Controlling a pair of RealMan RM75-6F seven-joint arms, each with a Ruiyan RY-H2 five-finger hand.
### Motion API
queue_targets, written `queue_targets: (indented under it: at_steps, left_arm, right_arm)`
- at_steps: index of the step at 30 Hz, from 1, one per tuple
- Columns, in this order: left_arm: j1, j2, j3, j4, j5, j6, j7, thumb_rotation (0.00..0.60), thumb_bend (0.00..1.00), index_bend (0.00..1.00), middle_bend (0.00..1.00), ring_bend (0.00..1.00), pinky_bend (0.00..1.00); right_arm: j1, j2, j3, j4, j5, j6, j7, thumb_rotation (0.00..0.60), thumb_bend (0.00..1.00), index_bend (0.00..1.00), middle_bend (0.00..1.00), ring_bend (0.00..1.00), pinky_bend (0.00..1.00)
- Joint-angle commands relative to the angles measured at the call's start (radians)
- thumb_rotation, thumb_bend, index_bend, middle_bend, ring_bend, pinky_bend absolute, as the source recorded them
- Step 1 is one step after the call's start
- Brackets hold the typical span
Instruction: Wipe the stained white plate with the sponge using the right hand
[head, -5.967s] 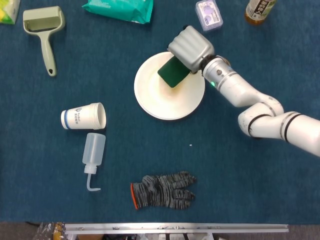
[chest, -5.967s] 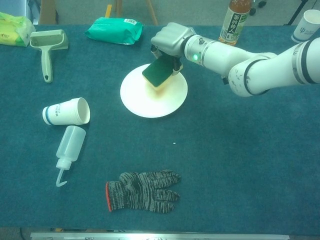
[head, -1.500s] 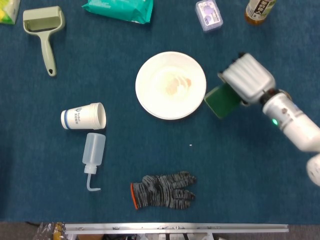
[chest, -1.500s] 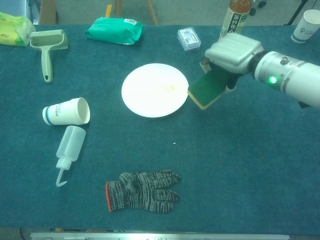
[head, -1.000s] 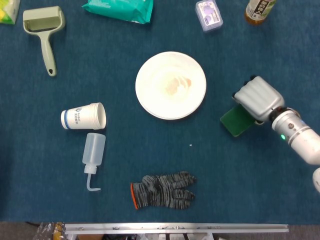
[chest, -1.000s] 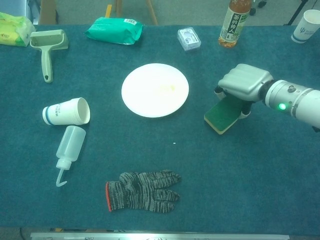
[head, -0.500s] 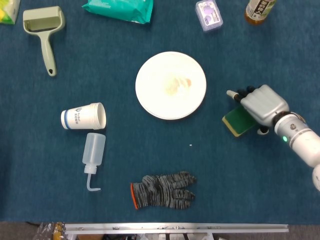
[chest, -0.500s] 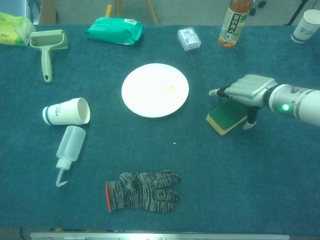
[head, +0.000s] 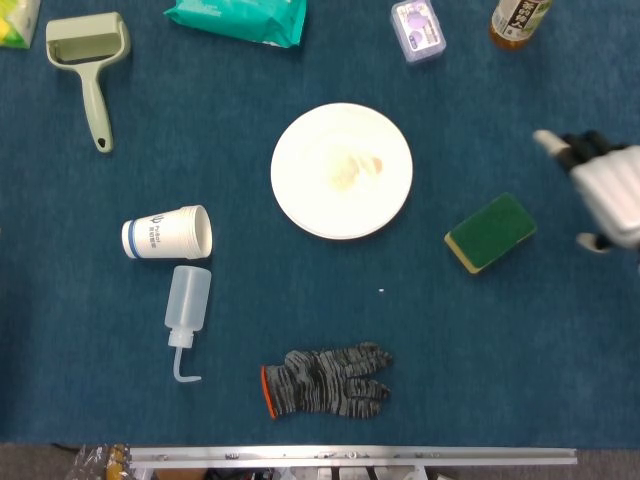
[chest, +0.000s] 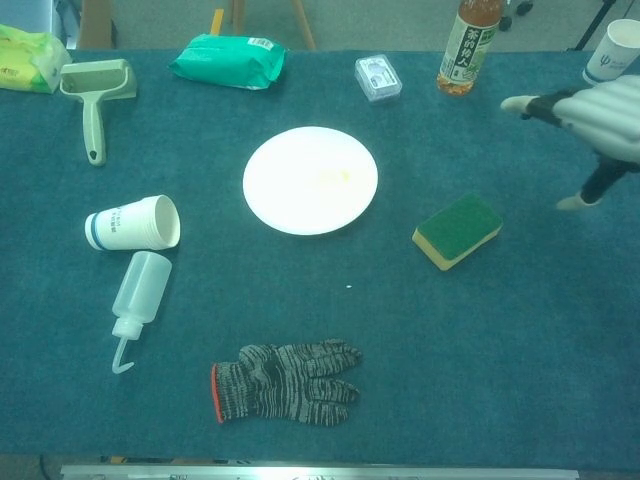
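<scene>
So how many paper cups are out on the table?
2. One paper cup lies on its side at the left, just above the squeeze bottle. The other cup stands upright at the far right back edge, seen only in the chest view and partly cut off.

Right robot hand: at the far right edge of both views, partly cut off by the frame.
Pose: back of the hand up, raised off the desk.
Fingers: spread apart, white-tipped, reaching toward the left; thumb dropped low and apart from the rest.
Hold: nothing in it.
Right arm: out of frame beyond the right edge.
Left robot hand: not showing in either view.
</scene>
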Motion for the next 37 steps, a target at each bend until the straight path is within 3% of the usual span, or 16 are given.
queue_targets:
  at_steps: [1, 10, 22, 37]
  left_arm:
    - [-0.011, 0.008, -0.007, -0.025, 0.004, 0.0, 0.025, 0.6, 0.46, 0.23, 0.06, 0.08, 0.16]
    - [-0.028, 0.023, -0.035, -0.091, 0.019, 0.039, 0.089, 0.6, 0.46, 0.25, 0.08, 0.09, 0.16]
    - [-0.033, 0.014, -0.051, -0.102, 0.019, 0.069, 0.084, 0.6, 0.46, 0.26, 0.1, 0.11, 0.16]
    - [-0.032, 0.001, -0.046, -0.088, 0.012, 0.072, 0.074, 0.6, 0.46, 0.26, 0.1, 0.11, 0.16]
  right_arm:
    - [-0.1, 0.059, -0.034, -0.028, -0.099, 0.087, 0.08, 0.6, 0.0, 0.09, 0.2, 0.14, 0.39]
    - [-0.284, 0.059, -0.038, 0.026, -0.264, 0.257, 0.22, 0.6, 0.0, 0.17, 0.25, 0.14, 0.39]
    - [-0.481, -0.009, 0.014, 0.14, -0.332, 0.418, 0.38, 0.6, 0.0, 0.18, 0.27, 0.14, 0.39]
    - [-0.557, -0.034, 0.08, 0.217, -0.314, 0.364, 0.44, 0.6, 0.0, 0.18, 0.27, 0.14, 0.39]
